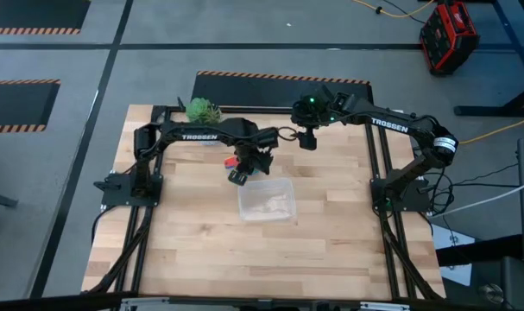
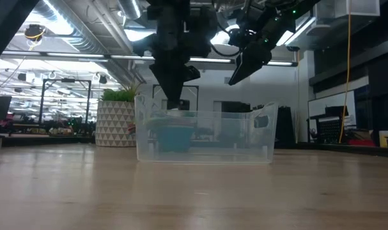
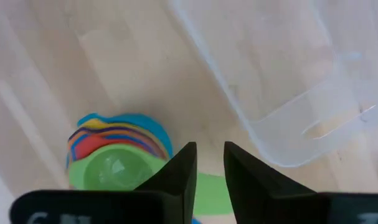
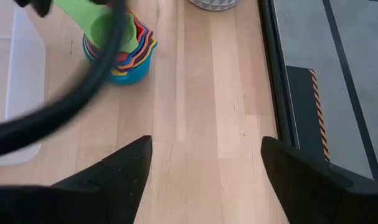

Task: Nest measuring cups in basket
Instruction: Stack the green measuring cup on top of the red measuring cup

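Observation:
A nested stack of measuring cups point(image 3: 98, 134), light blue at the bottom, stands on the table just beyond the basket's far left corner. It also shows in the high view point(image 1: 231, 161) and, through the basket, in the low view point(image 2: 176, 137). A green cup point(image 3: 114, 169) is uppermost. The clear basket point(image 1: 266, 200) stands empty at the table's middle. My left gripper point(image 3: 208, 149) is over the stack, part open. My right gripper point(image 4: 204, 149) is open and empty, up in the air toward the far right of the stack point(image 1: 307, 141). My left gripper has the green cup's flat handle point(image 3: 207, 185) below its two fingers, which come from above, pointing down. The bowl point(image 4: 104, 31) is over the stack.
A white patterned pot with a green plant point(image 1: 201, 111) stands at the far edge, left of the stack. A dark cable point(image 4: 83, 93) hangs across the right wrist view. Bare wood lies near and right of the basket.

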`<state>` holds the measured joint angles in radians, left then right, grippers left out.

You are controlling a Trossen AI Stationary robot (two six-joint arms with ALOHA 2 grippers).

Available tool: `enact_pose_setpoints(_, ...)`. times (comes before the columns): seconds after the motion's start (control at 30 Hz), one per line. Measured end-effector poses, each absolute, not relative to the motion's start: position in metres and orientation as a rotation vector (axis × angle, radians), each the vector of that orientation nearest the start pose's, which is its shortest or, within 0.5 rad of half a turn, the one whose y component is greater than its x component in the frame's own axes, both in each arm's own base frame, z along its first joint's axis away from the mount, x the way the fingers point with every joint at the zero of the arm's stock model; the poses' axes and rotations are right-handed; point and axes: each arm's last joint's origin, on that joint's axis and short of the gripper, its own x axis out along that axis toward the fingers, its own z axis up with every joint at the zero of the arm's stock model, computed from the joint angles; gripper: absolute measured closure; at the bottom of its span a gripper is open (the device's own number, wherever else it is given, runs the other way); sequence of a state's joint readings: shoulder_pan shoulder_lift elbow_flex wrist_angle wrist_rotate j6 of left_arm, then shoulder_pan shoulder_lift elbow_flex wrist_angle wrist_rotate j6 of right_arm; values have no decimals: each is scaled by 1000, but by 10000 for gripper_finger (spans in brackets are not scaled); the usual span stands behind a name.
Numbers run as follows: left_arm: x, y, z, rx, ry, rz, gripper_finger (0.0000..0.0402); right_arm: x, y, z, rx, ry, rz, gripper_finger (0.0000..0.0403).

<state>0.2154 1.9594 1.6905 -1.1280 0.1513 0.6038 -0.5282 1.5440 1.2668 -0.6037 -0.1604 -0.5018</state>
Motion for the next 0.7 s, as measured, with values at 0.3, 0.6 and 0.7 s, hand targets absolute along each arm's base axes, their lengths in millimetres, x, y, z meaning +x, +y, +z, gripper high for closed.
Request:
enact_pose_setpoints(0.3, 381, 73, 239, 220, 1327, -374, 345, 284, -160, 284, -169, 890, -125, 98)
enact_pose_setpoints(0.6, 376, 71, 218, 176, 1364, -375, 359, 284, -160, 284, -169, 891, -125, 98)
enact_pose_setpoints(0.7, 372, 71, 210, 171, 1394, -377, 362, 284, -160, 284, -169, 891, -125, 98)
